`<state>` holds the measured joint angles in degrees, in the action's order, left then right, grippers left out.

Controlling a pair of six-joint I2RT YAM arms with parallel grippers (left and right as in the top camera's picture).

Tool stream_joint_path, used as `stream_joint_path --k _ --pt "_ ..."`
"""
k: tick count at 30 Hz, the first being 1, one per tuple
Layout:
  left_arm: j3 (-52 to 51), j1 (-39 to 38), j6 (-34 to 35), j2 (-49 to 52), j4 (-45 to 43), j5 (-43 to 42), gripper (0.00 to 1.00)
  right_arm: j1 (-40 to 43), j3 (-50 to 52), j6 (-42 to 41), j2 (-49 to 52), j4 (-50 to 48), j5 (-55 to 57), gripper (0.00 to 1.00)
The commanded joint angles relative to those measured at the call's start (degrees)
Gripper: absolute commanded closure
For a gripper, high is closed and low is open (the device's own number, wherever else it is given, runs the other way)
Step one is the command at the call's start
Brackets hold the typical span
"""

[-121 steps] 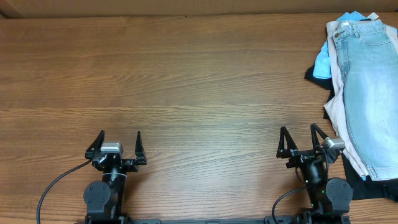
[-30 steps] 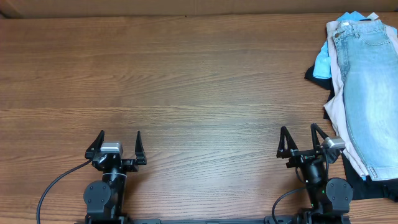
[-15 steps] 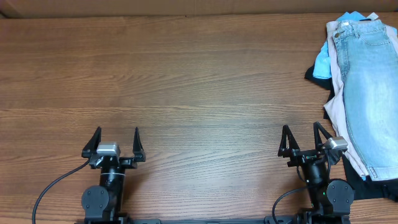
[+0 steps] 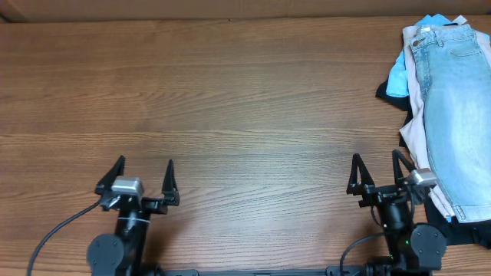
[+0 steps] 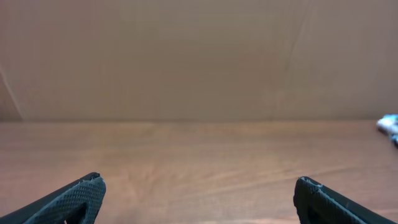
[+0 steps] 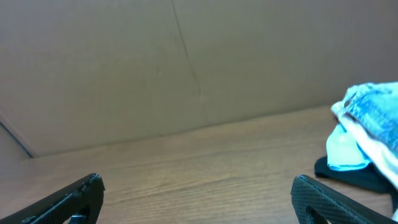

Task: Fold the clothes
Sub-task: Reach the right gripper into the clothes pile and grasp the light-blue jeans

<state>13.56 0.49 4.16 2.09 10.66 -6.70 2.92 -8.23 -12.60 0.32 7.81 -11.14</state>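
Observation:
The light-blue denim shorts [image 4: 458, 115] lie on top of a pile at the table's right edge, waistband at the far end. Under them are a beige garment [image 4: 413, 130], a bright blue one [image 4: 397, 77] and a black one [image 4: 390, 93]. The pile's far end also shows in the right wrist view [image 6: 367, 115]. My left gripper [image 4: 143, 170] is open and empty near the front edge at the left. My right gripper [image 4: 377, 167] is open and empty near the front edge, just left of the pile. Each gripper's fingertips show in its own wrist view [image 5: 199, 193] [image 6: 199, 193].
A wooden table [image 4: 230, 107] spreads between the arms and the back. A brown cardboard wall [image 5: 186, 56] stands along the table's far edge. A cable [image 4: 57, 234] runs from the left arm's base.
Both grippers have shifted slightly: the left one upward, the right one a little right. Both stay open. The clothes have not moved.

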Motion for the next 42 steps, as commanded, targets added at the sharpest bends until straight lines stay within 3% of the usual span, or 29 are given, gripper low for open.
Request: stream_joint_path --k 1,12,22,30,37,42 --pt "6.3 0.2 0.7 4.0 1.7 -0.9 0.00 -0.2 -5.3 2.4 0.9 1.4 0.2 0.00" --pt "31.8 0.2 0.5 29.7 14.9 -6.3 0.00 -0.2 -24.1 4.1 16.3 10.3 0.2 0.00" --pt "56.3 0.2 -1.0 52.5 36.5 -8.0 0.00 -0.2 -54.1 8.6 42.8 32.2 0.7 0.00" --pt "57.6 0.2 -1.4 61.8 37.1 -7.8 0.00 -0.2 -78.2 8.6 68.6 52.1 3.7 0.00" --pt "57.6 0.2 -1.3 67.4 37.4 -8.0 0.00 0.9 -79.5 7.9 80.1 51.3 7.9 0.00" --pt "57.6 0.2 -1.4 69.4 37.3 -8.2 0.00 6.4 -79.5 7.6 86.3 51.5 9.0 0.00"
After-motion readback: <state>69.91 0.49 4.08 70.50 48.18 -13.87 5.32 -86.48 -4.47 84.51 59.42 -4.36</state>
